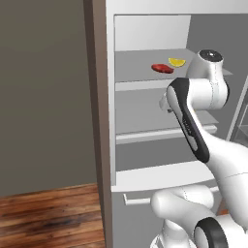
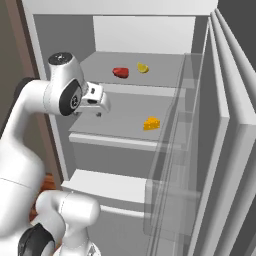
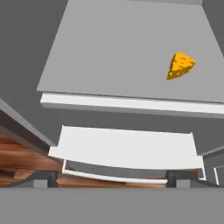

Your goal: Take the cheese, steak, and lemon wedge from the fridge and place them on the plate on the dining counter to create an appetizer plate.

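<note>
Our gripper hangs at the front of the open fridge, fingers spread wide and holding nothing.

In the hand view we see the two dark fingertips standing far apart at the bottom, with the bottom drawer and its bar handle below us and bare air between them. The cheese lies on the middle shelf, toward its far right as the hand sees it, well apart from the fingers. From the right base view we find the same cheese near the right side of that shelf, and our hand sits over the shelf's left front edge. One shelf up, the steak and the lemon wedge lie near each other, steak to the left, not touching.
</note>
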Controlling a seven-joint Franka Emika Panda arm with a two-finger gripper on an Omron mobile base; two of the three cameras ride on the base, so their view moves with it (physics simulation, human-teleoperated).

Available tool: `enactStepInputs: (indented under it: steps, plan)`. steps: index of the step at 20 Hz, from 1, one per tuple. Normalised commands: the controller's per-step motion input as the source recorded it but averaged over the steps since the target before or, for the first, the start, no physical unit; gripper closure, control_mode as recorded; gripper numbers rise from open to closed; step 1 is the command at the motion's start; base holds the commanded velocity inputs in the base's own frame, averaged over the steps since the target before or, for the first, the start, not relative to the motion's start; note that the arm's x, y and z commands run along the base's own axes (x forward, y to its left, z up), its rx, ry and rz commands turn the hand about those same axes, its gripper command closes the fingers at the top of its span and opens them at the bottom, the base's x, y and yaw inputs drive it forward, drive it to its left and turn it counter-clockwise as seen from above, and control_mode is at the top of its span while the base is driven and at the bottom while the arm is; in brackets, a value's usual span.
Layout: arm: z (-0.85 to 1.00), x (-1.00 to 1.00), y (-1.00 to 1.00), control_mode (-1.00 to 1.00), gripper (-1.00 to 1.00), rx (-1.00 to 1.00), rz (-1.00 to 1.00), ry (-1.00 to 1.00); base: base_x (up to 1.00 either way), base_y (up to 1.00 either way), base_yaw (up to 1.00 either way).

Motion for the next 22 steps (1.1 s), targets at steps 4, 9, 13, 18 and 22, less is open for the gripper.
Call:
enactStepInputs:
  steps: [4,9,13,18,22]
  plan:
    - [0.04,-0.31,-0.42,-1.0,-1.0,0.0,-0.09,0.0,0.0,0.0,0.0]
    - [-0.06,-0.27,-0.44,-1.0,-1.0,0.0,-0.12,0.0,0.0,0.0,0.0]
    - [-0.29,-0.07,-0.33,-1.0,-1.0,-0.01,-0.22,0.0,0.0,0.0,0.0]
    - [-0.41,0.0,-0.31,-1.0,-1.0,0.0,-0.28,0.0,0.0,0.0,0.0]
    - [-0.26,0.22,-0.11,-1.0,-1.0,0.0,-0.21,0.0,0.0,0.0,0.0]
